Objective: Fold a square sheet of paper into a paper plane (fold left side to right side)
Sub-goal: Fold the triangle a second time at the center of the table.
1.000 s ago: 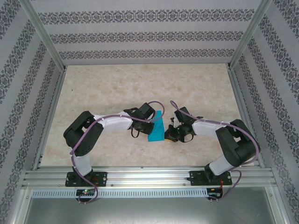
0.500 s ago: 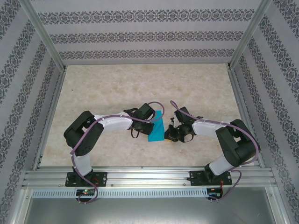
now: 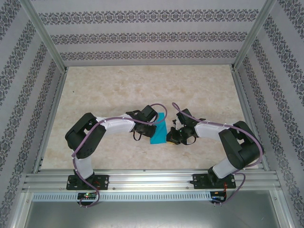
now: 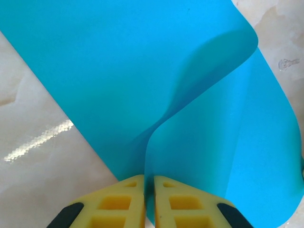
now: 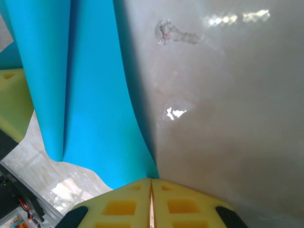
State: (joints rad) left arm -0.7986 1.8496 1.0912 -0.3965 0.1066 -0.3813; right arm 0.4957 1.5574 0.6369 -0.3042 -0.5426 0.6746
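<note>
The square sheet of paper [image 3: 159,129] is bright teal and hangs just above the table between my two grippers. My left gripper [image 3: 151,126] is shut on one edge of it. In the left wrist view the yellow fingers [image 4: 118,199] pinch the sheet [image 4: 142,71], which curls over in a loose fold with no sharp crease. My right gripper [image 3: 170,138] is shut on a corner of the sheet [image 5: 90,95]. There the paper runs up and left from the closed tips [image 5: 151,183], bowed into a soft roll. A finger [image 5: 12,102] of the left gripper shows behind it.
The marbled tabletop [image 3: 142,85] stretches bare behind the arms. Patterned walls and aluminium posts [image 3: 45,38] close it in on three sides. A rail [image 3: 152,178] runs along the near edge. A small scuff [image 5: 173,33] marks the table near the right gripper.
</note>
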